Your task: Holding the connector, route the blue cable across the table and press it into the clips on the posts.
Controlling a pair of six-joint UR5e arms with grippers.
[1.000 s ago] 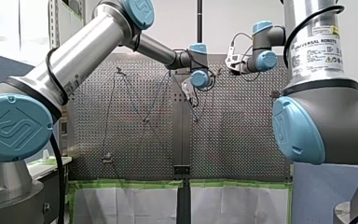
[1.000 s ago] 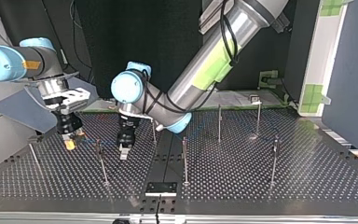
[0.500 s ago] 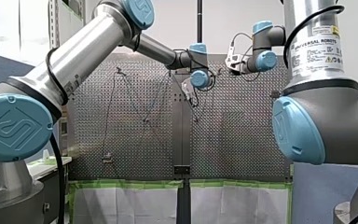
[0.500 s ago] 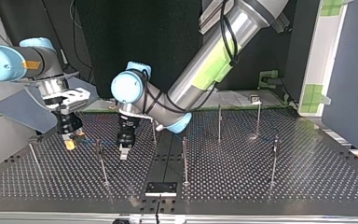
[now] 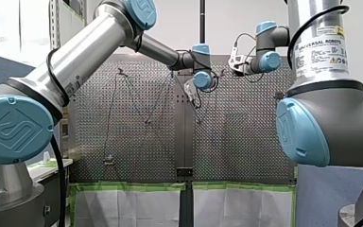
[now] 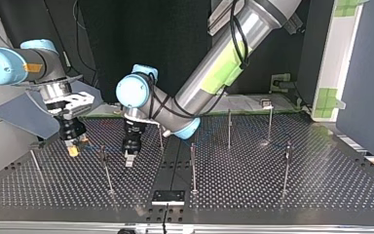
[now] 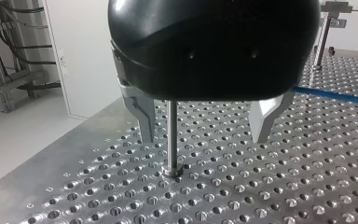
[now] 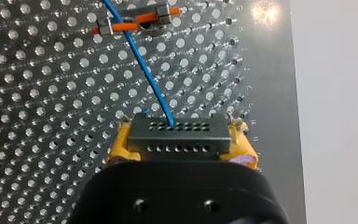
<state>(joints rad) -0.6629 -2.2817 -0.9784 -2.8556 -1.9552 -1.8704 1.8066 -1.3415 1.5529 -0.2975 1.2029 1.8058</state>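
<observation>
In the right wrist view my right gripper [image 8: 181, 140] is shut, its yellow pads [image 8: 121, 147] clamping a grey connector [image 8: 177, 133]. The blue cable [image 8: 144, 70] runs from the connector to a post clip with an orange band [image 8: 135, 22]. In the top view this gripper [image 6: 73, 147] hangs low over the table at the left. My left gripper [image 7: 205, 135] is open with bare metal fingers [image 7: 144, 116]. A thin post [image 7: 171, 135] stands between them, nearer one finger. The cable [image 7: 335, 95] lies beyond it. In the top view it [image 6: 130, 158] sits beside a post [image 6: 106, 170].
Several thin posts stand on the perforated table [image 6: 272, 190], such as one [image 6: 193, 168] at the middle and another [image 6: 286, 165] at the top view's right. A small black plate [image 6: 168, 196] lies near the front edge. Green tape marks the table's far border [image 5: 132, 187].
</observation>
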